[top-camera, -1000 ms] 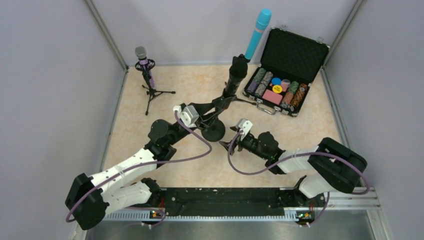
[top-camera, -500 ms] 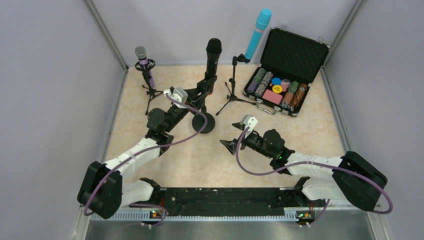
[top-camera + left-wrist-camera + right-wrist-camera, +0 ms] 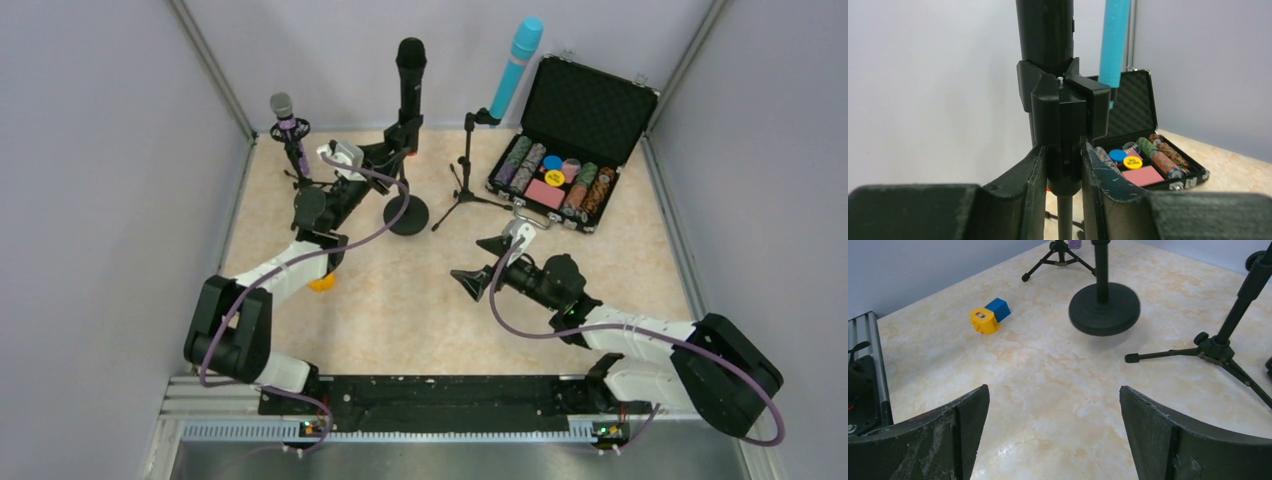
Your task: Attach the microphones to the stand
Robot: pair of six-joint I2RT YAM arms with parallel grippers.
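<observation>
The black microphone point(image 3: 408, 68) stands upright in the clip point(image 3: 1063, 100) of a round-based stand point(image 3: 406, 214). My left gripper point(image 3: 398, 152) is shut on that stand's neck point(image 3: 1064, 172), just under the clip. The glittery purple microphone point(image 3: 286, 122) sits in a small tripod stand point(image 3: 303, 185) at the back left. The light blue microphone point(image 3: 516, 62) leans in another tripod stand point(image 3: 462, 185); it shows behind the clip in the left wrist view point(image 3: 1113, 45). My right gripper point(image 3: 478, 268) hangs open over bare table point(image 3: 1053, 387), in front of the round base point(image 3: 1104, 307).
An open black case point(image 3: 585, 110) of poker chips lies at the back right, close to the blue microphone's tripod point(image 3: 1218, 344). A yellow and blue block point(image 3: 989, 316) lies on the table near the left arm. Grey walls close in three sides.
The left arm has swung the stand and black microphone from tilted to upright, moving it back and left. The right gripper has opened wider and drawn slightly right.
</observation>
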